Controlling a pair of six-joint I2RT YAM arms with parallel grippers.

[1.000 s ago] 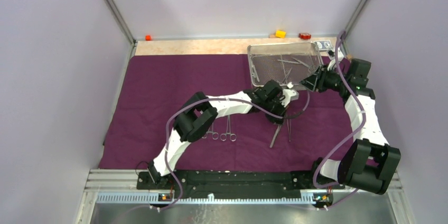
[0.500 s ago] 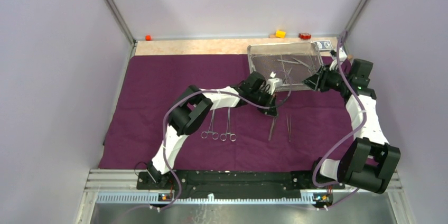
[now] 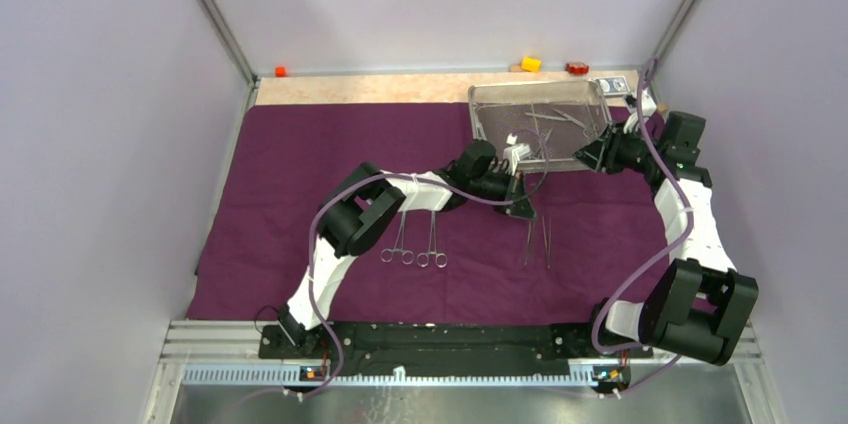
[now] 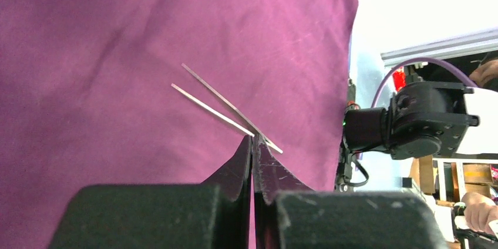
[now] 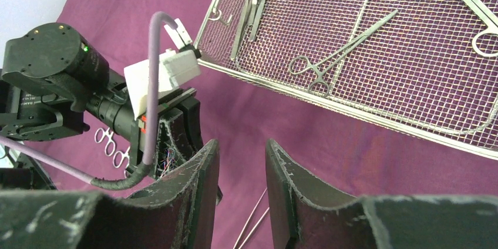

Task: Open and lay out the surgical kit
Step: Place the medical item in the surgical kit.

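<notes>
Well, the left gripper (image 4: 253, 138) has its fingers pressed tight together, tips down at the purple cloth wrap (image 3: 300, 164). One pair of tweezers is right at its tips, though I can't tell whether they touch, and another pair lies on that wrap just beyond its tips. The right gripper (image 5: 239, 161) hangs with jaws partly spread and empty. The wire-mesh tray (image 5: 352, 111) sits just beyond its fingertips, with clamps (image 5: 329, 61) lying inside.
</notes>
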